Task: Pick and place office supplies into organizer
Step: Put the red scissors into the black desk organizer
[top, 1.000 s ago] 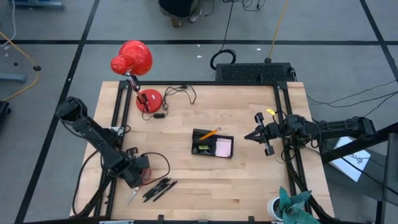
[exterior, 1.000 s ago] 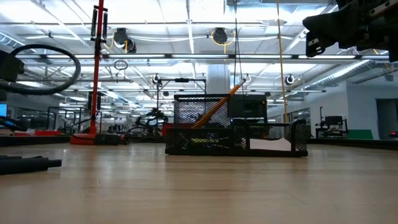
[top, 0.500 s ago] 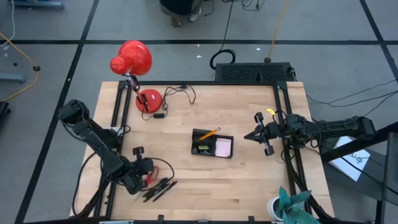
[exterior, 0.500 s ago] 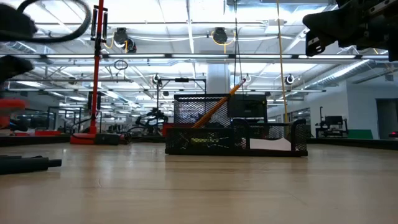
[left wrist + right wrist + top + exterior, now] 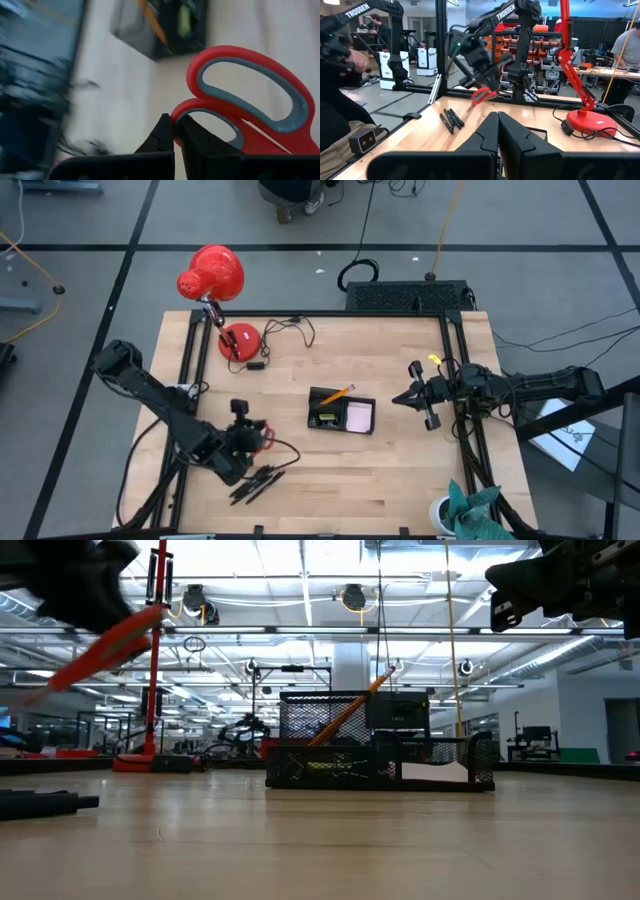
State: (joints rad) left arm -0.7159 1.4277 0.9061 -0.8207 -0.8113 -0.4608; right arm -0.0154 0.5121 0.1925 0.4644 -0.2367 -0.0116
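I have the red-handled, grey-lined scissors pinched in my left gripper: the left wrist view shows its two dark fingers closed tight on the rim of the smaller handle loop, with the bigger loop standing free beside them. The scissors are lifted off the pale wooden table, and in the low view they hang as a slanted red streak, so I judge their long axis is tilted and not level. What the next move turns on is the bearing to the small black mesh desk organizer: seen from above, it lies at about two o'clock from the left gripper, well apart across bare wood, with an orange pencil already leaning out of its far compartment and a pink sticky-note pad in its right one. The left arm holds the load and must make the carry. The remaining black pens lie on the table just at five o'clock from the left gripper. My right gripper, fingers shut on nothing, waits at the organizer's three o'clock, near the table's right edge.
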